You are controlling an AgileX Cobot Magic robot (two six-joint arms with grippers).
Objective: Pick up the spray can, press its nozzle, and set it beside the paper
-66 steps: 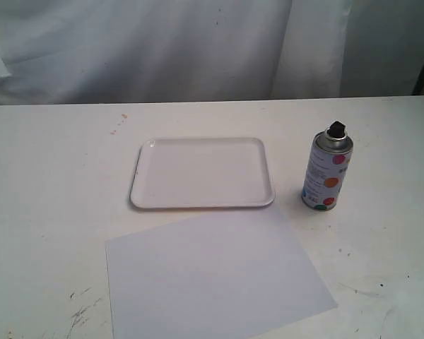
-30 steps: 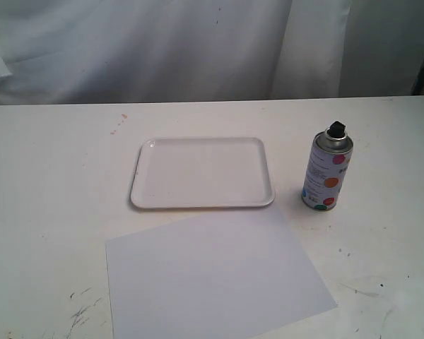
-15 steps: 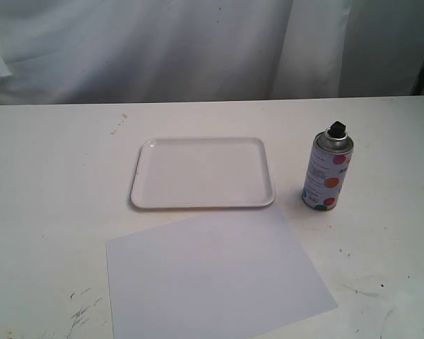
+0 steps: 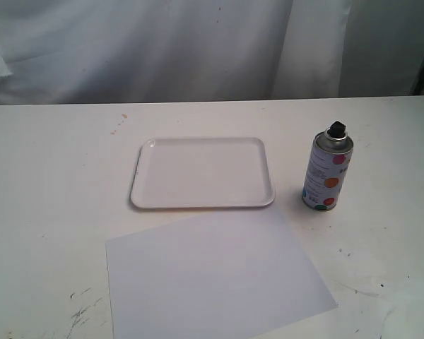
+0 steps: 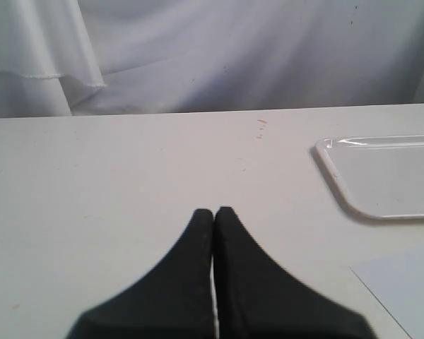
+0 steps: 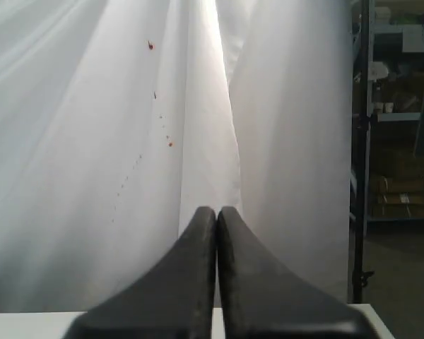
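Observation:
The spray can (image 4: pixel 326 174) stands upright on the right of the table, its white label dotted pink, orange, red and green. Its black nozzle (image 4: pixel 336 129) tops the silver dome. The paper (image 4: pixel 215 275) lies flat at the front centre, and one corner of it (image 5: pixel 403 279) shows in the left wrist view. Neither arm appears in the exterior view. My left gripper (image 5: pixel 214 211) is shut and empty over bare table. My right gripper (image 6: pixel 217 210) is shut and empty, facing the white curtain, with the can out of its view.
A white raised-rim tray (image 4: pixel 145 194) sits behind the paper, left of the can; its corner (image 5: pixel 333 176) shows in the left wrist view. A white curtain (image 4: pixel 198 49) hangs behind the table. Shelving and a stand (image 6: pixel 396 141) show past the curtain's edge.

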